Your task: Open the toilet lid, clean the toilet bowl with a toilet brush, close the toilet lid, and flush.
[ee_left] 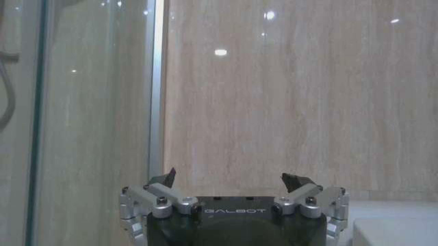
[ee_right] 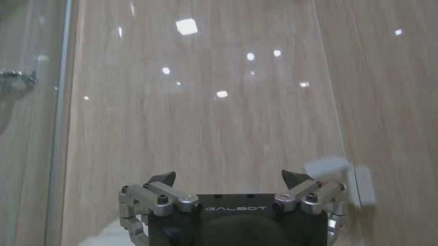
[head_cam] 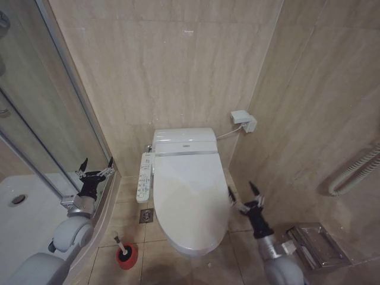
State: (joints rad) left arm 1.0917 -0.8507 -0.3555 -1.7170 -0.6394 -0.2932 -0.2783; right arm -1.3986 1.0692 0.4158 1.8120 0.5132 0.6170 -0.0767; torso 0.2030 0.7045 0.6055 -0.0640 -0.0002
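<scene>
Down over the bowl, the toilet lid (head_cam: 191, 199) hides everything inside. Both grippers have their fingers spread wide and hold nothing: left gripper (head_cam: 95, 168) by the shower glass (head_cam: 35, 119), right gripper (head_cam: 243, 195) just beside the lid's right edge. Toilet brush (head_cam: 123, 249) stands in its red holder (head_cam: 127, 255) on the floor, below the left gripper.

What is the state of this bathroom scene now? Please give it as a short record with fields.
toilet lid: closed, covers the bowl
toilet brush: stands in its red holder on the floor, on the robot's left of the toilet
left gripper: open, empty, raised beside the shower glass
right gripper: open, empty, raised close to the lid's right edge
task progress: lid not yet opened
</scene>
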